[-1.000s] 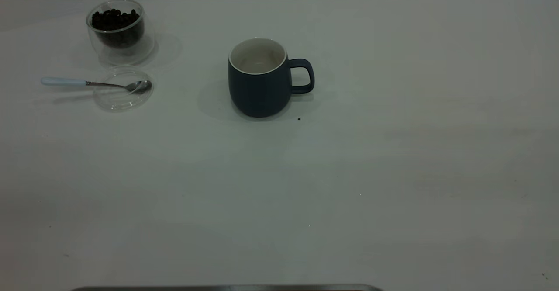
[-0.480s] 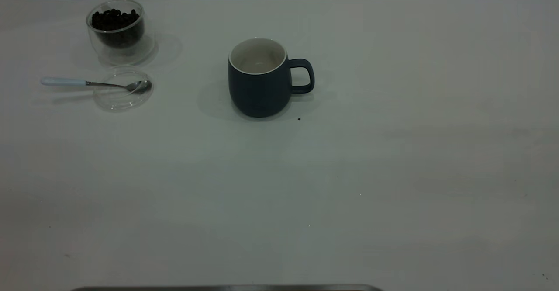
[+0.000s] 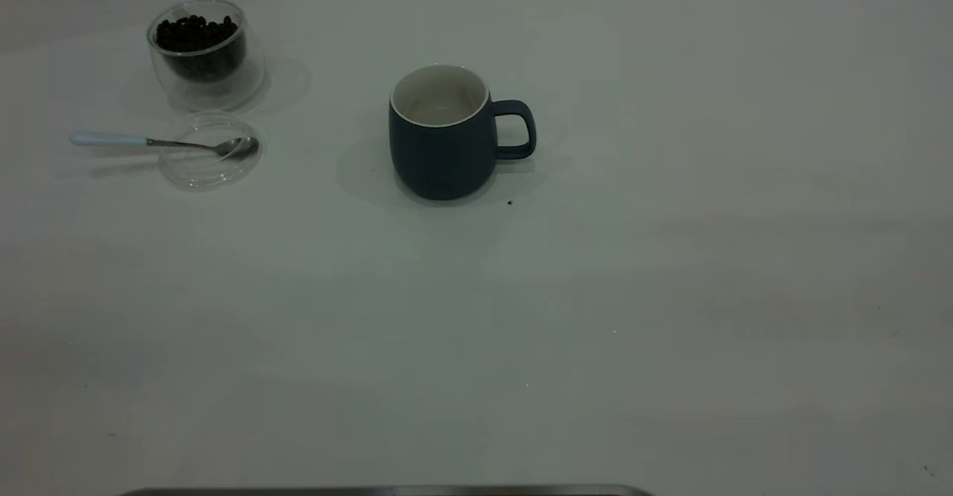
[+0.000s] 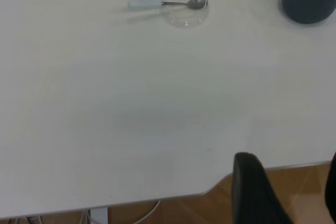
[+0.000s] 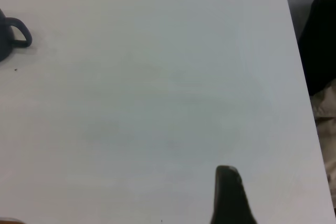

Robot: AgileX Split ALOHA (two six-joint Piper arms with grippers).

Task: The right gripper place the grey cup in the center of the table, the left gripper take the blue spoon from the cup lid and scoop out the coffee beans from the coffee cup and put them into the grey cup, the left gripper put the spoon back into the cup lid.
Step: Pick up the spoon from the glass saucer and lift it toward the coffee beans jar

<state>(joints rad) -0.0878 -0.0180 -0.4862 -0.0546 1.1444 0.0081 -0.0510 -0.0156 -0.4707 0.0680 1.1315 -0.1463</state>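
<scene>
While the exterior view lacks arms, left claw [image 4: 286, 192] hangs off-table.

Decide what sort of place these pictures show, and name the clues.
Probably a robot test bench, not a kitchen: a bare white table holds only a grey cup, a glass of coffee beans and a spoon resting on a lid.

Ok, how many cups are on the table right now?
2: the grey cup stands near the table's middle, and the glass coffee cup holding beans sits at the far left, just behind the cup lid.
</scene>
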